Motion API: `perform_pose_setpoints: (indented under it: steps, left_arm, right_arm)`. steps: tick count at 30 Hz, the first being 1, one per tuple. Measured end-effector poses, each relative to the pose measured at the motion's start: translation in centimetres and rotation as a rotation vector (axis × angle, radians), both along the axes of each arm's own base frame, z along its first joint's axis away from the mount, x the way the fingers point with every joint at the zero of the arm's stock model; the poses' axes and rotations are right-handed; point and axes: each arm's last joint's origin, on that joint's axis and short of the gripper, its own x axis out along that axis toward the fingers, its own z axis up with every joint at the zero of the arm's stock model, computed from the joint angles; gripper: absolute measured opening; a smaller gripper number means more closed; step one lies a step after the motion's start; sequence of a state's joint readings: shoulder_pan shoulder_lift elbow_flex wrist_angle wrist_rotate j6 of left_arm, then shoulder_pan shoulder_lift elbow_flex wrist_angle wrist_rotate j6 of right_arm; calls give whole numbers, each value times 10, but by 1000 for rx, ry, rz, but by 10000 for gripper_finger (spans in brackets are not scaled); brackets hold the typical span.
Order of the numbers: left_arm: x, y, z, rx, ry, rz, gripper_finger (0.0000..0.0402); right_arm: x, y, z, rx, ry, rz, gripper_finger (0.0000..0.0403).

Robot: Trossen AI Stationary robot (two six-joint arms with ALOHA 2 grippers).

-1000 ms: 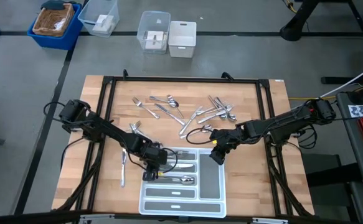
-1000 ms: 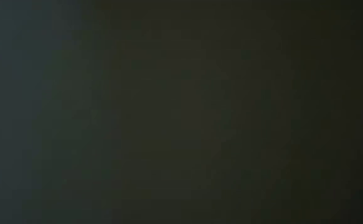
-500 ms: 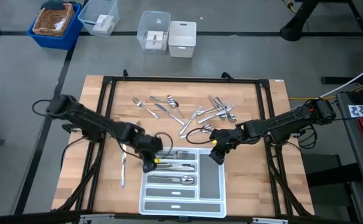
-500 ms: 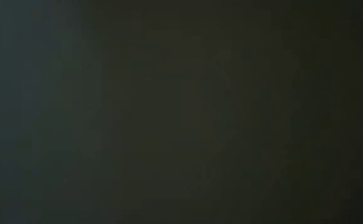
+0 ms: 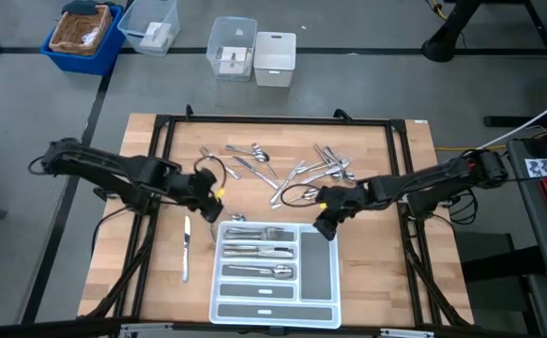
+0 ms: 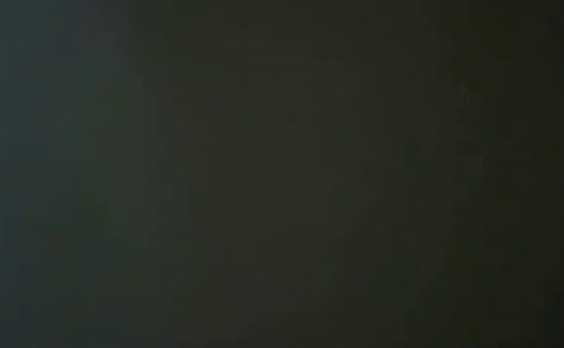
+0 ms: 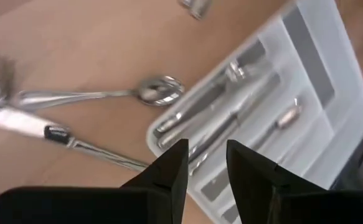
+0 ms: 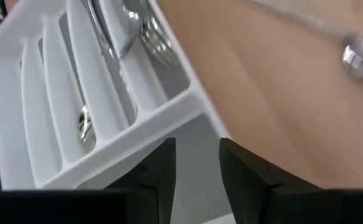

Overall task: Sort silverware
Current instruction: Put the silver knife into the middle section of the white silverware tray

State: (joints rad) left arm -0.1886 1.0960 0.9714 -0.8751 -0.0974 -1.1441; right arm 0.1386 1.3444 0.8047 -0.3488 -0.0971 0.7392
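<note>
Loose silverware (image 5: pixel 287 167) lies in a scattered heap on the wooden table's far middle. A single knife (image 5: pixel 186 250) lies left of the white tray (image 5: pixel 322 272), and a spoon (image 7: pixel 159 91) rests by the tray's far left corner. In the tray, forks (image 5: pixel 265 233), knives (image 5: pixel 254 251) and a spoon (image 5: pixel 265 271) lie in separate compartments. My left gripper (image 5: pixel 211 208) (image 7: pixel 205 147) hangs open and empty above the table, left of the tray's far left corner. My right gripper (image 5: pixel 325 228) (image 8: pixel 197 144) is open and empty over the tray's far right corner. The low view is dark.
A black frame rail (image 5: pixel 160 169) runs around the tabletop. Beyond the far edge, on the floor, stand a blue bin (image 5: pixel 85 33), two clear containers (image 5: pixel 151 23) (image 5: pixel 233 47) and a white box (image 5: pixel 275 58). Bare wood lies at the table's near left (image 5: pixel 142 282).
My left gripper has risen from the tray's left end and drawn back toward the table's far left, rolling its wrist as it went. Nothing hangs from it. My right gripper has moved slightly toward the table's far side.
</note>
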Motion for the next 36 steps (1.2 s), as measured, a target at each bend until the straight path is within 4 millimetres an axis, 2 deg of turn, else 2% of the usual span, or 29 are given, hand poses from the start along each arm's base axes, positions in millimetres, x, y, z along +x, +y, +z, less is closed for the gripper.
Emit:
perform_pose_setpoints:
  steps: [6, 12, 19, 28, 36]
  left_arm:
    - [-12, 3, -9, -71, 123, 251, 98]
    - [-10, -3, -46, -159, 221, 487, 98]
    - [-4, -6, -88, -186, 301, 654, 98]
    - [5, -8, -120, -188, 353, 757, 98]
    - [13, -10, -142, -154, 424, 824, 98]
  right_arm:
    - [-3, -28, 13, -115, -81, 36, 124]
    - [-6, -56, 18, -212, -117, 28, 124]
    - [-9, -82, 18, -291, -118, 11, 124]
    - [-12, -97, 18, -343, -114, 9, 124]
    - [-12, -96, 18, -364, -113, 24, 124]
